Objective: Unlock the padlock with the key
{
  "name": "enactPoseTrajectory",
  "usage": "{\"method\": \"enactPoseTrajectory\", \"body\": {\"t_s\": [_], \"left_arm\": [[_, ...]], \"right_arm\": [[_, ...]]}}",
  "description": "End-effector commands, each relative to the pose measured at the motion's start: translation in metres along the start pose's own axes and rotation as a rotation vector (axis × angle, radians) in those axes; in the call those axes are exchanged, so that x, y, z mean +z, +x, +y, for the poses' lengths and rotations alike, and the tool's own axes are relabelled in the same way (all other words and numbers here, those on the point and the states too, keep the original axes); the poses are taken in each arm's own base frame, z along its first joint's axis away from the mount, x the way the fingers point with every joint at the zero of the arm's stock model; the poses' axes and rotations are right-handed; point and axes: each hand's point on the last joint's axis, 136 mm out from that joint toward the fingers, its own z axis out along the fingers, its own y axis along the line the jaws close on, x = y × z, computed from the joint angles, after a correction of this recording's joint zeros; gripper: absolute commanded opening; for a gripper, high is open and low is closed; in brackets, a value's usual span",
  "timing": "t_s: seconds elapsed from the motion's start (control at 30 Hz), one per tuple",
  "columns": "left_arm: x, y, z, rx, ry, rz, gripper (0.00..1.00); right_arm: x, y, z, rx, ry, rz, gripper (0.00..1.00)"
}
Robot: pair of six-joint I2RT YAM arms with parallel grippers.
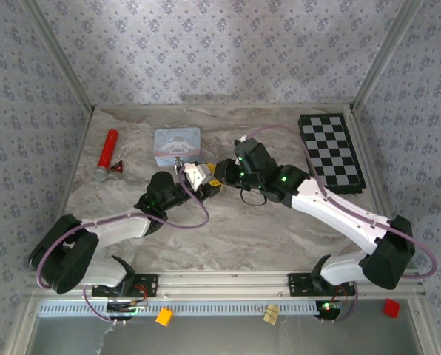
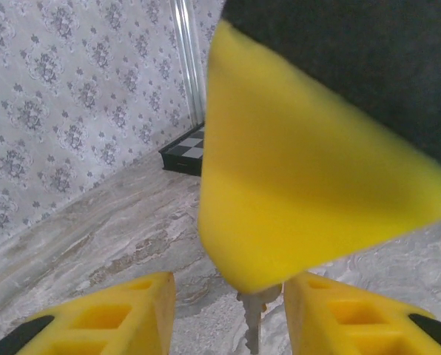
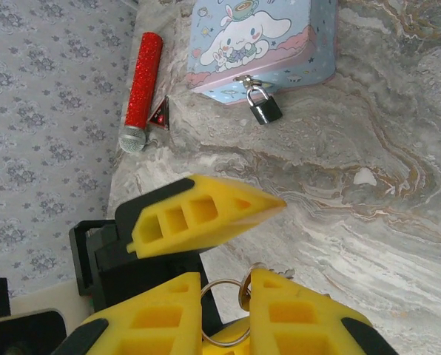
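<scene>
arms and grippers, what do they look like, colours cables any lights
The left arm and right arm both have white links with black joints. A pale purple cable runs along each, and small green lights glow on the joints. The left gripper and right gripper have yellow wedge-shaped fingers with rectangular cut-outs.

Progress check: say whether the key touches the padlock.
Apart. Right wrist view: bare marble separates the padlock, at the tin, from the key in right gripper.

The padlock looks dark metal, the red cylinder glittery, the table smooth.
</scene>
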Motion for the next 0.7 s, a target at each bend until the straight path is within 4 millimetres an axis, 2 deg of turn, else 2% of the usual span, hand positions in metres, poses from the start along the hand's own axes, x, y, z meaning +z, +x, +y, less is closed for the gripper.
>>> {"method": "enactPoseTrajectory", "body": {"t_s": [0.0, 0.2, 0.33, 0.53, 0.57, 0.67], "left_arm": [[0.004, -0.015, -0.001, 0.009, 0.014, -0.041, 0.42], [0.001, -0.015, 0.001, 0.013, 0.003, -0.045, 0.38], [0.001, -0.014, -0.003, 0.014, 0.035, -0.028, 0.30], [-0.002, -0.014, -0.001, 0.013, 0.026, -0.034, 0.27], [-0.003, -0.015, -0.001, 0.011, 0.024, -0.036, 0.27], [-0.004, -0.017, 0.002, 0.007, 0.016, -0.044, 0.26]], "right_arm": [[-0.007, -0.003, 0.006, 0.011, -0.025, -0.020, 0.16], [-0.008, -0.006, 0.005, 0.014, -0.019, -0.034, 0.16], [-0.010, -0.008, 0.004, 0.018, -0.013, -0.045, 0.16], [-0.012, -0.012, 0.003, 0.024, -0.009, -0.062, 0.16], [-0.007, -0.004, -0.009, 0.025, 0.018, -0.046, 0.16], [-0.005, -0.003, -0.012, 0.030, 0.026, -0.041, 0.16]]}}
